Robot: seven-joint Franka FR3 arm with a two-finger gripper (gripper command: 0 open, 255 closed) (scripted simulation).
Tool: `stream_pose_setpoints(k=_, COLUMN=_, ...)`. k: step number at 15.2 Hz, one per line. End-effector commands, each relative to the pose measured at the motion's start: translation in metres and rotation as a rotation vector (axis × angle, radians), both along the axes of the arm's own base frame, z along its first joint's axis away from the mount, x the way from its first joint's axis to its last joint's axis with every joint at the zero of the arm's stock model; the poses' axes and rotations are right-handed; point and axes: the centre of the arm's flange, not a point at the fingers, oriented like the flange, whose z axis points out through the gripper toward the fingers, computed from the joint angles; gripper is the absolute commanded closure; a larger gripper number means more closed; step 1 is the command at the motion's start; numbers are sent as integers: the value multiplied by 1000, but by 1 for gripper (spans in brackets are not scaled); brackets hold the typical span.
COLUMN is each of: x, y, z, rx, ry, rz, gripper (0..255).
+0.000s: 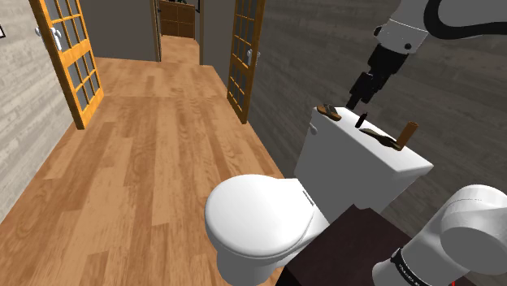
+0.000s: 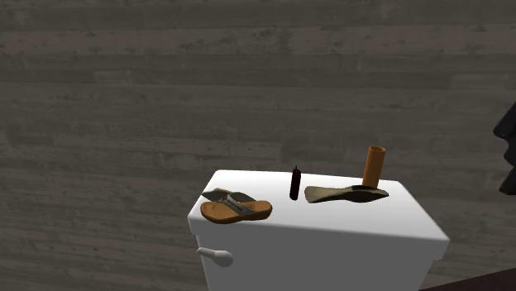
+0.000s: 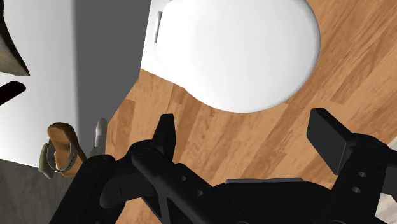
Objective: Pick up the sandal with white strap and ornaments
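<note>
— Where's the tan sandal point(image 2: 236, 208)?
— On the toilet tank lid point(image 2: 347, 227), well outside the jaws. The gripper point(image 3: 245, 127) hangs spread and empty. I'd centre above it, straddle the sole's width, then descend.

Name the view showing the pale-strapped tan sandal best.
The second exterior view: the tan sandal with a pale strap lies whole on the white tank lid. The shoulder view shows it tiny; the wrist view, just part.
</note>
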Motion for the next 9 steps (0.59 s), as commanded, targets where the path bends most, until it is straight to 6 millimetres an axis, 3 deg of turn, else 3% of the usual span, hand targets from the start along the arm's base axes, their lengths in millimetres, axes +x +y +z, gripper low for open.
stream_pose_setpoints(k=1, x=0, y=0, z=0, rx=0, ry=0, rz=0, gripper=0)
stream_pose_setpoints(k=9, x=69, y=-81, z=-27, rx=17, ry=34, rz=-43, gripper=0)
